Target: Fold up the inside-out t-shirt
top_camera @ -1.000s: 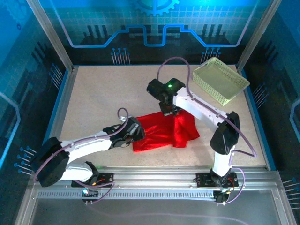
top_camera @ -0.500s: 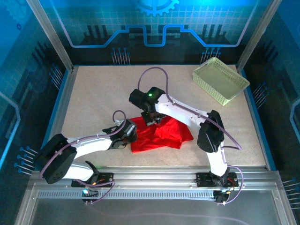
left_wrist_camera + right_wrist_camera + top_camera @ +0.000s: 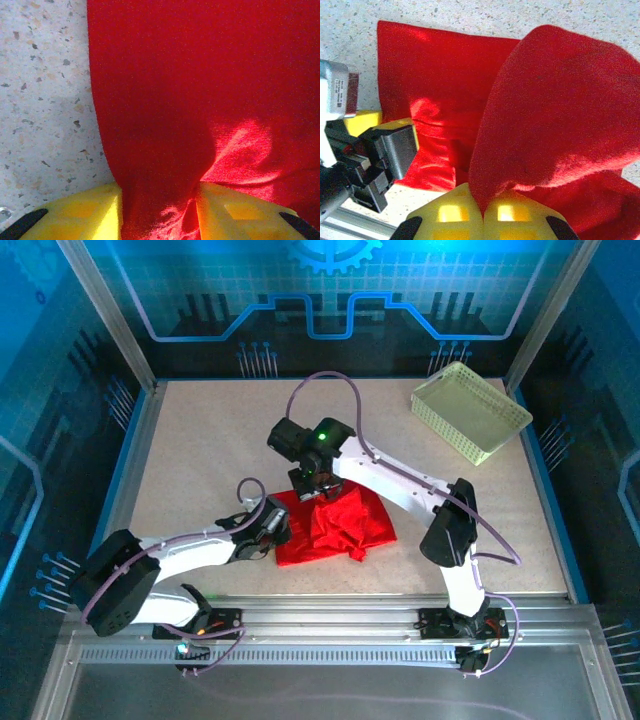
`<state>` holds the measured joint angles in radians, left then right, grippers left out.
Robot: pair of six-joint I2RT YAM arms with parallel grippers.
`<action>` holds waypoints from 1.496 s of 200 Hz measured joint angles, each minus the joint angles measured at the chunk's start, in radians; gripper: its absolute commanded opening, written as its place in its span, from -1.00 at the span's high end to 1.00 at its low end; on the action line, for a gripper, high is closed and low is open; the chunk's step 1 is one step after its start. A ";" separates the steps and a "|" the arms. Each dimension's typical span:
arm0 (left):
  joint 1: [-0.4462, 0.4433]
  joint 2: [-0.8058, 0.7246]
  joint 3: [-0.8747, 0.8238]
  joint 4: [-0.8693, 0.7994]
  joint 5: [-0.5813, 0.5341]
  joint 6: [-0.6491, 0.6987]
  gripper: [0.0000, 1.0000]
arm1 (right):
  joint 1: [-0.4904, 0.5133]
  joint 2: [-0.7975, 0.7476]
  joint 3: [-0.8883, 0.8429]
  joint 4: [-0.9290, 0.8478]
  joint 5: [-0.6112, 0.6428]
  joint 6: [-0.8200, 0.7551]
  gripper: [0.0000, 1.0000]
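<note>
Nearest to us in the top view, the left gripper [image 3: 272,532] sits low at the 9 o'clock edge of the red t-shirt [image 3: 340,532]. From its wrist camera, the left gripper [image 3: 157,212] has its yellow fingers [image 3: 95,212] standing a little apart, with a pucker of red cloth bunched between them and touching both, so we read it as clamped on the t-shirt [image 3: 200,75]. The garment lies crumpled on the speckled table [image 3: 200,440], a little toward 6 o'clock from the middle.

Further out, at the cloth's 11 o'clock, we see the right gripper [image 3: 312,486] above the fabric. In its wrist view the right gripper [image 3: 484,212] has its pads pressed together on a fold of the t-shirt [image 3: 555,115], which rises from them as a rounded hump over the flat layer beneath.

Farthest away, at the table's 2 o'clock corner, stands the pale yellow-green basket [image 3: 470,412], well apart from the cloth.
</note>
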<state>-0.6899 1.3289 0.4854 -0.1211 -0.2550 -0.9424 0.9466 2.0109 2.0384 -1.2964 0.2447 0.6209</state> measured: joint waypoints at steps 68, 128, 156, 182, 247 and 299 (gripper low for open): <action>0.000 -0.048 -0.053 0.055 0.001 -0.008 0.18 | 0.017 0.133 0.005 0.083 -0.120 0.001 0.83; -0.001 -0.242 -0.163 0.009 -0.020 -0.089 0.08 | 0.018 0.133 0.004 0.161 -0.221 0.004 -0.18; -0.001 -0.384 -0.172 -0.119 -0.071 -0.114 0.04 | 0.023 0.074 -0.021 0.171 -0.207 -0.019 -0.15; -0.001 -0.461 -0.135 -0.232 -0.114 -0.104 0.01 | 0.008 -0.097 -0.159 0.190 -0.124 -0.028 -0.17; 0.067 -0.229 0.211 -0.283 -0.076 0.037 -0.14 | -0.040 -0.363 -0.694 0.388 -0.080 -0.042 -0.53; 0.133 0.047 0.351 -0.286 -0.001 0.089 -0.10 | 0.050 -0.355 -0.733 0.541 -0.049 -0.034 -0.55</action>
<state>-0.5568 1.3758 0.8364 -0.4068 -0.2562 -0.8536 0.9970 1.6562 1.3052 -0.7555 0.1959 0.5869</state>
